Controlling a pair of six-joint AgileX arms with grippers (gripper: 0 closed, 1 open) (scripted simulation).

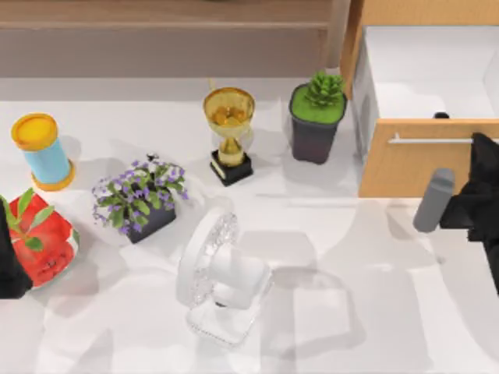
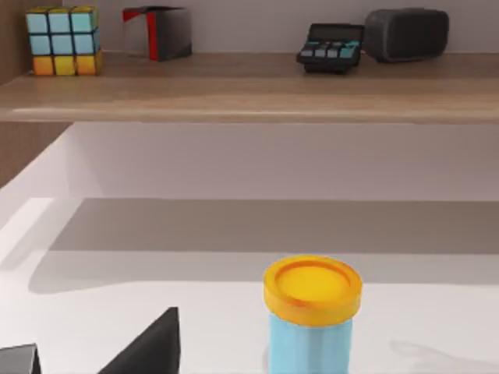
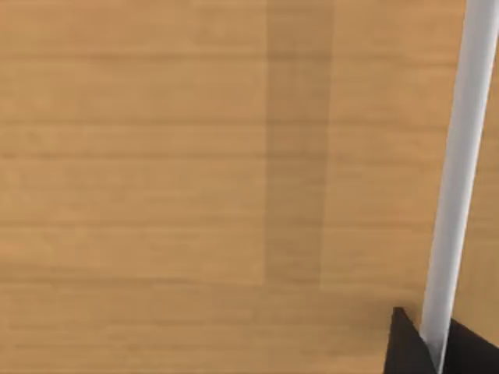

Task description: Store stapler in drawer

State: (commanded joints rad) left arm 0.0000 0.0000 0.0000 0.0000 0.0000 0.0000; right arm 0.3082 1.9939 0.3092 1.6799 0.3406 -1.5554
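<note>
While right pincer [image 3: 427,351] straddles the drawer [image 1: 405,167] handle [image 3: 460,171], fingers seemingly closed on it; advised: push straight inward, level. Left pincer [image 2: 93,354] parked, state indeterminable.

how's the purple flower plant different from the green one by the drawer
The purple-flowered plant spreads wide, with small violet blooms spilling over its pot; the green succulent is a compact spiky rosette above a flat green top. The purple-flowered plant leans in a low dark pot, while the green succulent stands upright in a taller dark pot. The purple-flowered plant sits toward the table's left, the green succulent next to the open drawer. Both are potted plants in dark pots.
</note>
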